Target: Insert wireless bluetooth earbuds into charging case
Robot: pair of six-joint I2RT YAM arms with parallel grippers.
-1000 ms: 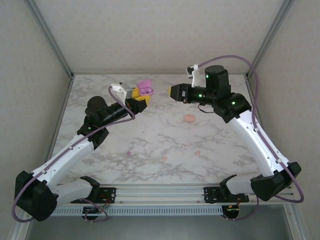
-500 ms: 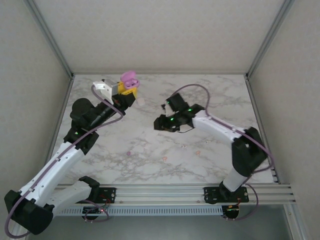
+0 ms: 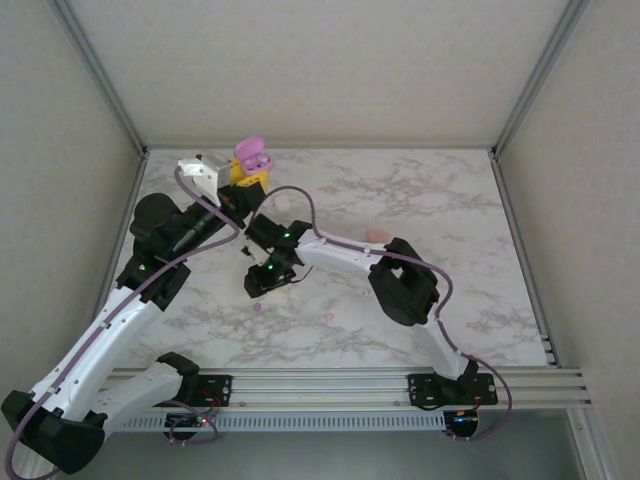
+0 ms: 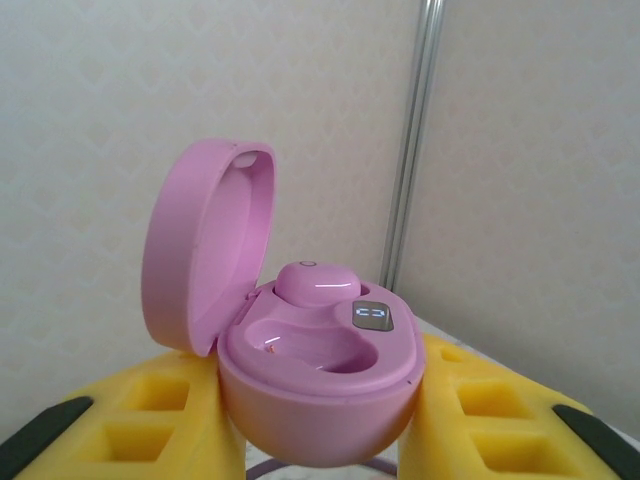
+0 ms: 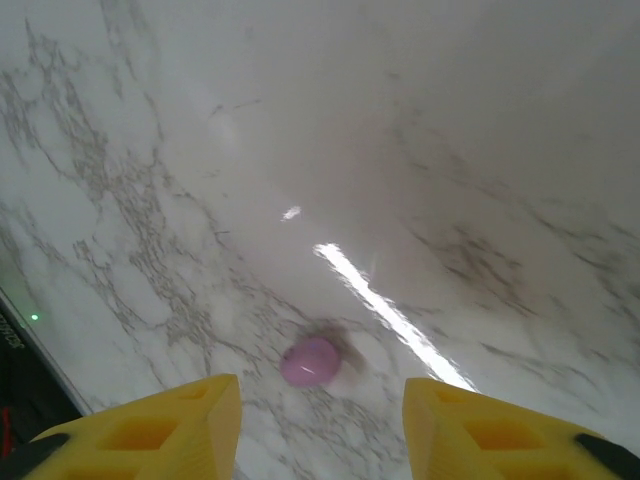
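A purple earbud [image 5: 310, 361] is lying loose on the marble worktop [image 5: 450, 150], just ahead of your right gripper [image 5: 320, 430], whose jaws are standing open over it, holding nothing. A second purple earbud [image 4: 310, 283] is sitting in the open purple charging case [image 4: 320, 380], which your left gripper [image 3: 246, 178] is clamping, raised near the back-left corner.

Top external: high behind, down on whole desk [image 3: 450, 200].
Left wrist: close, level, facing wall [image 4: 520, 150].
Right wrist: low over same desk.
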